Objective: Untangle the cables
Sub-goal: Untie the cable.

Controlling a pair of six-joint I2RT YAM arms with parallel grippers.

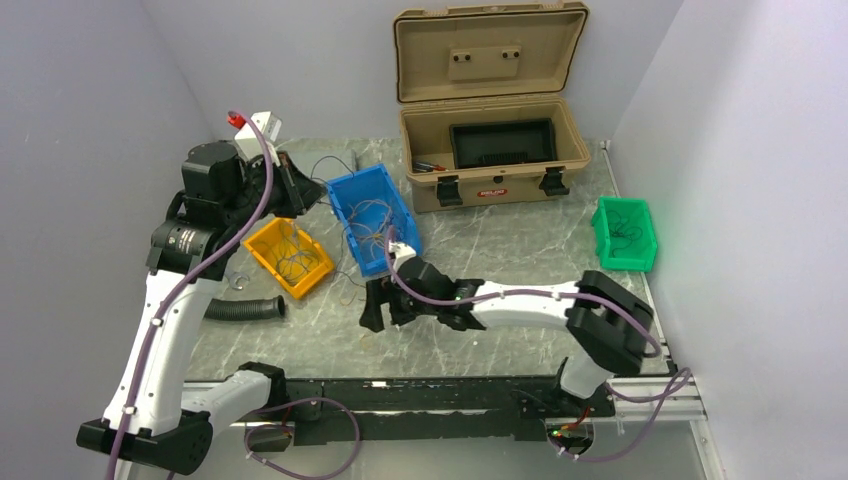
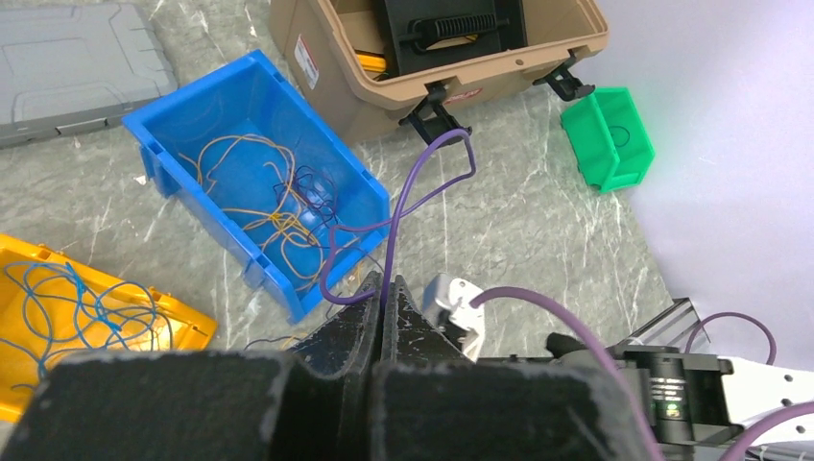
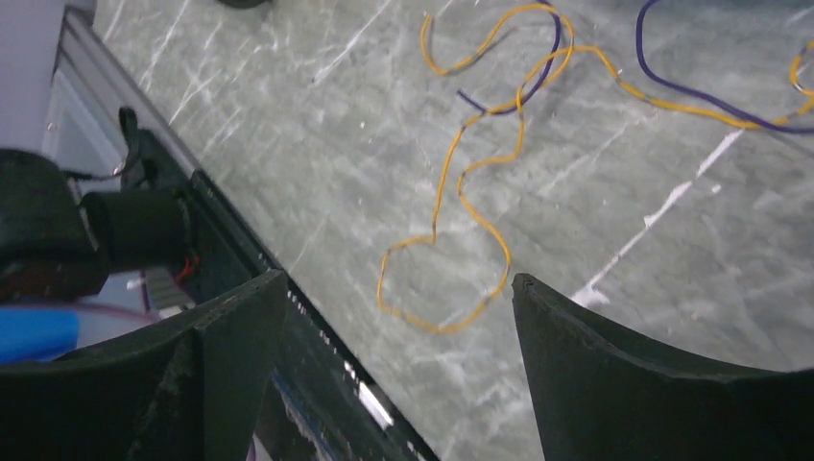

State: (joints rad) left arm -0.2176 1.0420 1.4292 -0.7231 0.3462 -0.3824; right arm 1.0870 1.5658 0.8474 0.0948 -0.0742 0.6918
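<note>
Above a loose orange cable (image 3: 437,206), right gripper (image 3: 398,288) gapes; left gripper (image 2: 384,293) closed, apparently empty.

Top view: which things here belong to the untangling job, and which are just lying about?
Job: orange wires in blue bin, blue wires in yellow bin, loose orange wire.
Lying about: tan case, black hose.

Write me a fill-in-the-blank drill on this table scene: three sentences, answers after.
1. The thin blue wires lie in the ____ plastic bin.
2. The lid of the tan hard plastic case stands ____.
3. The right tool hangs with jaws ____ above a loose orange wire on the grey marbled table.
Missing words: yellow; open; open.
</note>
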